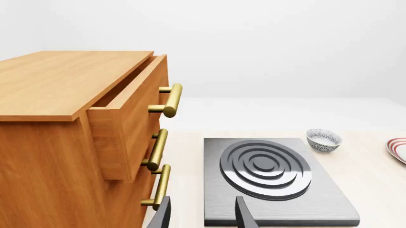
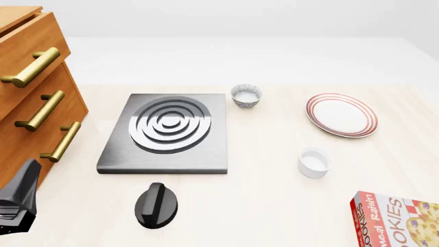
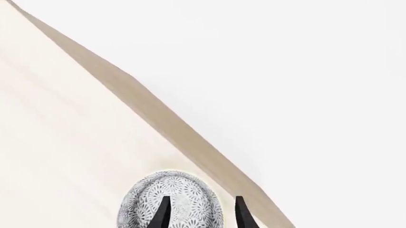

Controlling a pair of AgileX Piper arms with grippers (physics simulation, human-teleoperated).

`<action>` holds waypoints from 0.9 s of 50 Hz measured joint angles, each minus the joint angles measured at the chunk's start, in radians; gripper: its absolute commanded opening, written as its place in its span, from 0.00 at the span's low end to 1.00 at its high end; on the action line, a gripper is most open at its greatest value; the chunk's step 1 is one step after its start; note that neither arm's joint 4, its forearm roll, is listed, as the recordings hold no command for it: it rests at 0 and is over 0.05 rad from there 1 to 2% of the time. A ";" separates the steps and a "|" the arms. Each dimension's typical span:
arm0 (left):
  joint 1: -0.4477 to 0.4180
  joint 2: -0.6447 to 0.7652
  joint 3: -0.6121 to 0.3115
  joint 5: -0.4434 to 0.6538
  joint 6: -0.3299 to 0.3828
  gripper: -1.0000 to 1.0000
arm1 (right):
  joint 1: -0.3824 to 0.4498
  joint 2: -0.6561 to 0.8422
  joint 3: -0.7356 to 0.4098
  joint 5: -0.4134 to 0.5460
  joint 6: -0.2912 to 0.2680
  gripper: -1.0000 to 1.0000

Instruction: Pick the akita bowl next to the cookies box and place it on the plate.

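Right claw [image 3: 199,214]: fingers are standing well apart and are gripping nothing yet; one finger is showing in front of the akita bowl [image 3: 170,202] and the other is hanging just beside it; whether either is touching the bowl, I cannot tell.
Target bowl: only the right wrist view is showing it, speckled inside facing the camera, lying near the table [image 3: 57,142] edge; the front view is cutting it off, and the right arm with it.
Left claw [image 1: 203,217]: fingers are standing apart and empty; it is idling near the drawer cabinet [image 1: 57,118], facing the stove plate [image 1: 273,183].
Cookies box [image 2: 396,220]: sitting at 5 o'clock in the front view, partly cropped.
Plate [image 2: 369,114]: lying bare at 2 o'clock in the front view, at 1 o'clock from the white cup [image 2: 314,162].
Twin bowl [image 2: 246,95]: standing at 12 o'clock, just beside the stove plate; judged not the target, being well apart from the box.
Step in hand: judged to be the approach to the grasp; the lift is not yet beginning.
Next move: it is calling for closing on the bowl's wall, raising it clear, then carrying it toward 12 o'clock to the plate, passing clear of the cup.
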 measured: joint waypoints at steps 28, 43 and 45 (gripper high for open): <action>0.000 0.000 0.000 0.000 0.000 1.00 | 0.001 -0.044 0.031 -0.004 -0.006 0.00; 0.000 0.000 0.000 0.000 0.000 1.00 | 0.007 -0.183 0.035 0.091 0.029 0.00; 0.000 0.000 0.000 0.000 0.000 1.00 | 0.010 -0.204 0.032 0.106 0.033 0.00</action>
